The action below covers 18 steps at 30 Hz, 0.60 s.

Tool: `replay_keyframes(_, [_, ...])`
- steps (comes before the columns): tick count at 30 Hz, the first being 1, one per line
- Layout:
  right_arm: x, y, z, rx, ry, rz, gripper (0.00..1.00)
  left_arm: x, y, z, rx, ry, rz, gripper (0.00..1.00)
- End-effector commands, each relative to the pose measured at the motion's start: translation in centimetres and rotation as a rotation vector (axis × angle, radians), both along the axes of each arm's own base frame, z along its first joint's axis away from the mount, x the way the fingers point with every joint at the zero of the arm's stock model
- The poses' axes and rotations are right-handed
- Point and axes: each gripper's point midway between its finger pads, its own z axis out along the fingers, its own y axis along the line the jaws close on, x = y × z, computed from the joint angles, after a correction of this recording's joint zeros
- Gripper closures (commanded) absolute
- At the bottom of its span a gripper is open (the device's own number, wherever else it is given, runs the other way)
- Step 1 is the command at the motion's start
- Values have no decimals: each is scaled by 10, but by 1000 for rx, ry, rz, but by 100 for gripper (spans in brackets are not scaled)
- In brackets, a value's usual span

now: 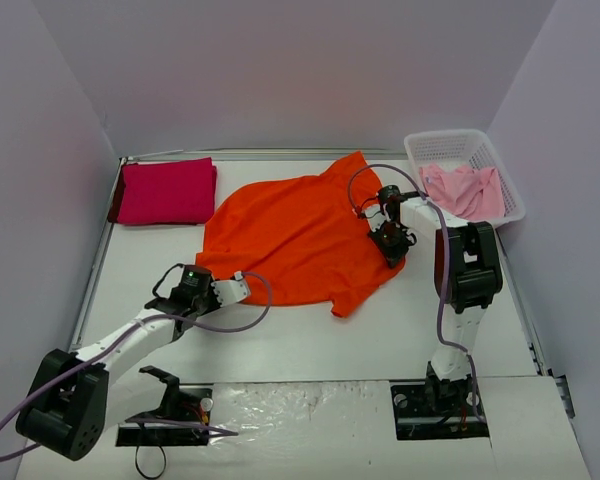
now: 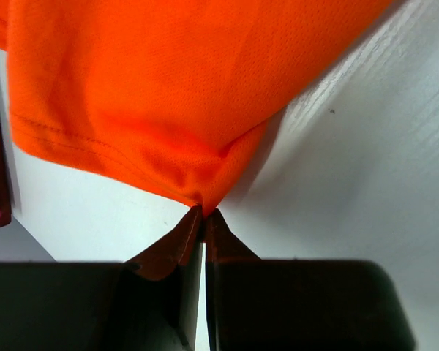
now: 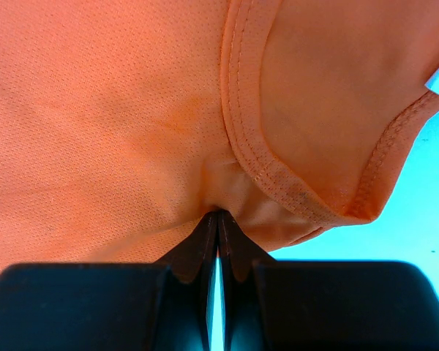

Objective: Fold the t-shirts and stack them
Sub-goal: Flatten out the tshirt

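The bright orange t-shirt [image 1: 300, 235] lies spread across the middle of the table. My left gripper [image 1: 240, 287] is shut on its near-left hem corner; the left wrist view shows the tips [image 2: 203, 213] pinching the cloth point [image 2: 168, 95]. At the shirt's right side my right gripper [image 1: 391, 247] is shut on a fold beside the collar band [image 3: 249, 157], its tips [image 3: 218, 214] buried in orange cloth [image 3: 95, 110]. The magenta-red t-shirt [image 1: 165, 190] lies folded at the back left. The pale pink t-shirt [image 1: 465, 188] sits crumpled in the basket.
The white lattice basket [image 1: 450, 137] stands at the back right corner. Purple-grey walls close in the white table [image 1: 280, 340] on three sides. Both arms' cables loop over the table surface near the orange shirt.
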Motion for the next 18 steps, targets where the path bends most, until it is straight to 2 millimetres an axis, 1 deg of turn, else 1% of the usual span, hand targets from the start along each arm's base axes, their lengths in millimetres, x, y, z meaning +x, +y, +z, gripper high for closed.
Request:
replay_keyframes(1, [-18, -2, -47, -12, 86, 6, 100, -1, 0, 14, -8, -28, -6, 98])
replay_keyframes(4, [-17, -3, -45, -12, 79, 8, 100, -2, 3, 22, -1, -45, 2, 98])
replay_keyframes(6, [-17, -3, -45, -12, 79, 9, 100, 0, 3, 32, -4, -61, 2, 98])
replay_keyframes(7, [-18, -3, -45, -13, 81, 11, 100, -3, 5, 34, 2, -47, 3, 98])
replay_keyframes(8, [-18, -4, -44, -12, 79, 9, 100, 0, 4, 45, -5, -65, 4, 98])
replay_keyframes(11, [-18, -4, -43, -12, 78, 12, 100, -3, 5, 51, -4, -41, -2, 98])
replay_keyframes(12, [-19, -5, -44, -13, 79, 11, 100, -1, 5, 58, -3, -51, -5, 98])
replay_keyframes(15, [-20, -7, -44, -13, 80, 11, 100, -3, 7, 60, 8, -46, -10, 98])
replay_keyframes(18, [-21, -8, -45, -13, 80, 12, 100, -8, 7, 54, 13, -17, -23, 98])
